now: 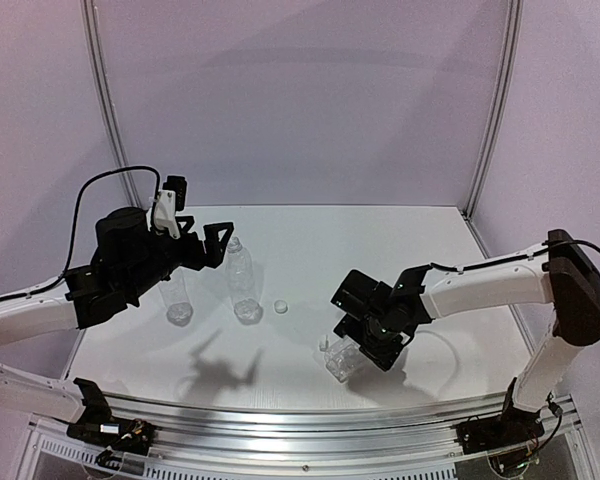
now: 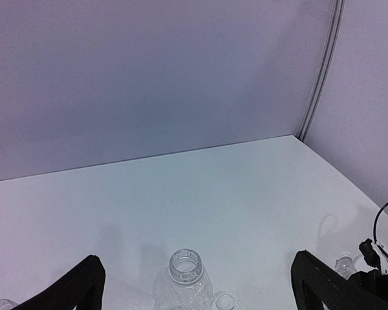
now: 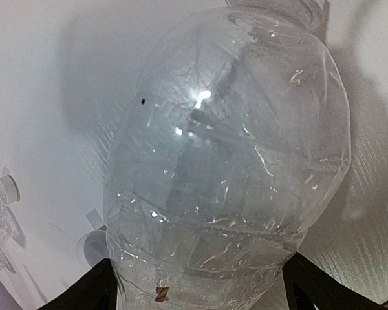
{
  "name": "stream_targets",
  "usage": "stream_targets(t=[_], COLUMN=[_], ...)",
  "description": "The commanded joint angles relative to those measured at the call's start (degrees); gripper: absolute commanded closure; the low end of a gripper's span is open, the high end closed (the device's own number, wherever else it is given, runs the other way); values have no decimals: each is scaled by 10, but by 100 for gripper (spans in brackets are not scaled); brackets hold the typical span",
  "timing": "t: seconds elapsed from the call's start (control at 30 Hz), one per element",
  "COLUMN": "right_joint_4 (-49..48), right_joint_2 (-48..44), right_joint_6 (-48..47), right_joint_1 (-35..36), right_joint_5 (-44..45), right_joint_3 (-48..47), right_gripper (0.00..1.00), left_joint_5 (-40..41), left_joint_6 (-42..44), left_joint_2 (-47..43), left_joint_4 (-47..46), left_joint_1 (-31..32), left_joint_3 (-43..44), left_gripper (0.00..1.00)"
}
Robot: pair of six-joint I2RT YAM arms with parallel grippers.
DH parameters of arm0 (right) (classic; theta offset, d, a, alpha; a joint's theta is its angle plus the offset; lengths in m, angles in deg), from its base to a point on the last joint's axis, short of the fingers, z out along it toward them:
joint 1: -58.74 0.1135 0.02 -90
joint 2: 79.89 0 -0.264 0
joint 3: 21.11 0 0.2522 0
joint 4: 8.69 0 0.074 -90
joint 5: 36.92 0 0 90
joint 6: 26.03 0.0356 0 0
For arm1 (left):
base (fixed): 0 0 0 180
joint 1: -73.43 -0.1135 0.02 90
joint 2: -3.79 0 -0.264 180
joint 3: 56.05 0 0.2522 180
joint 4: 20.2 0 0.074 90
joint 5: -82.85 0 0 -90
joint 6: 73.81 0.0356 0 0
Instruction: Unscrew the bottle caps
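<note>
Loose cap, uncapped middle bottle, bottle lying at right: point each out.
loose cap (image 1: 280, 307): top external view, its top face.
uncapped middle bottle (image 1: 242, 282): top external view, middle of its body.
lying bottle (image 3: 226, 168): right wrist view, its crinkled side wall.

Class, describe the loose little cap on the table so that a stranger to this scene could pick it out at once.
On the white table, find the small clear plastic bottle standing upright nearest the middle. Just to its right lies a tiny round whitish plastic cap. It alone sits flat on the bare tabletop, on no neck, far smaller than any bottle.
</note>
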Motion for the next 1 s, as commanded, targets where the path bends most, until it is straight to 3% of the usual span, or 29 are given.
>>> stream_targets(t=[0.0, 0.37, 0.57, 0.77, 0.97], right_joint_4=[4, 25, 22, 28, 33], right_joint_2=[26, 28, 25, 8, -16], right_joint_6=[-43, -68, -69, -92, -141], right_joint_1=[-10, -10, -9, -10, -10], right_joint_5=[11, 46, 57, 71, 93], right_joint_3=[5, -1, 4, 0, -6], right_gripper=[11, 4, 10, 29, 64], left_joint_5=[-4, -5, -5, -6, -6], left_joint_6=[2, 3, 3, 3, 3], left_joint_2=[-6, -10, -11, -11, -12], left_joint_4=[10, 14, 14, 15, 16], left_joint_1=[2, 2, 2, 2, 3], left_joint_3=[-3, -2, -2, -2, -1], left_gripper=[1, 2, 1, 1, 1])
